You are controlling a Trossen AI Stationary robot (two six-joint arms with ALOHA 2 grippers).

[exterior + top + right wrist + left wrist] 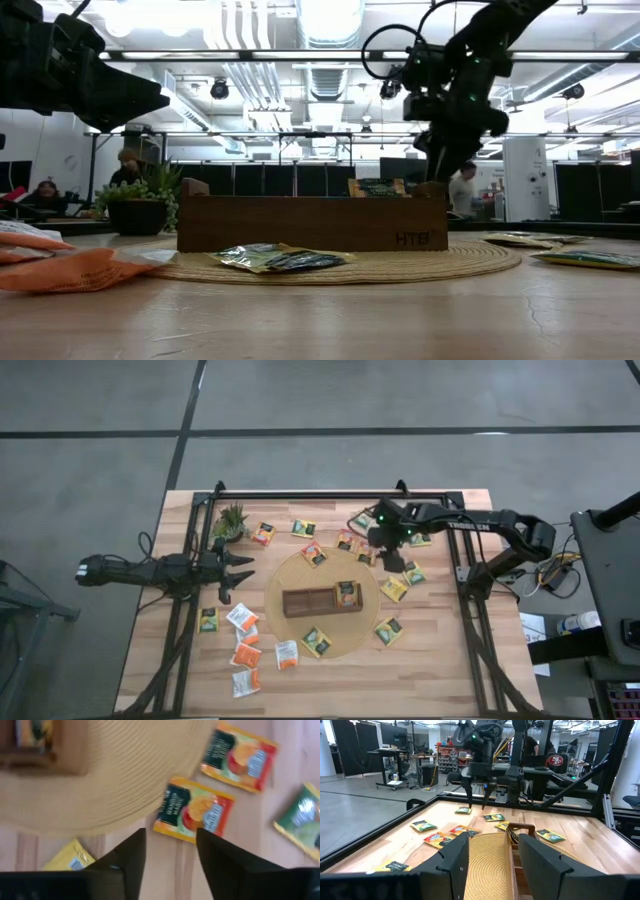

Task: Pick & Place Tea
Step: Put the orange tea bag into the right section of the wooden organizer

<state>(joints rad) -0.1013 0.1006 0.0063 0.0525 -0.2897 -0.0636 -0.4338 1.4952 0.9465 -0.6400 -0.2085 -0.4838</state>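
The brown wooden tray stands in the middle of a round woven mat on the table. In its right end compartment 1 tea sachet already stands.

The right gripper hangs above the table at about 1 o'clock from the tray, near the mat's edge. Its fingers are apart, with a clear gap, and they hold nothing. Just below them an orange sachet lies flat, partly on the mat's edge, and a second orange one lies near it.

The left gripper waits at about 9 o'clock from the tray, near the small potted plant. Its fingers are also open and empty.

Many other sachets lie around the mat: white and orange ones at about 8 o'clock, and yellow ones at about 3 o'clock. 1 yellow and dark sachet lies on the mat at 6 o'clock from the tray.
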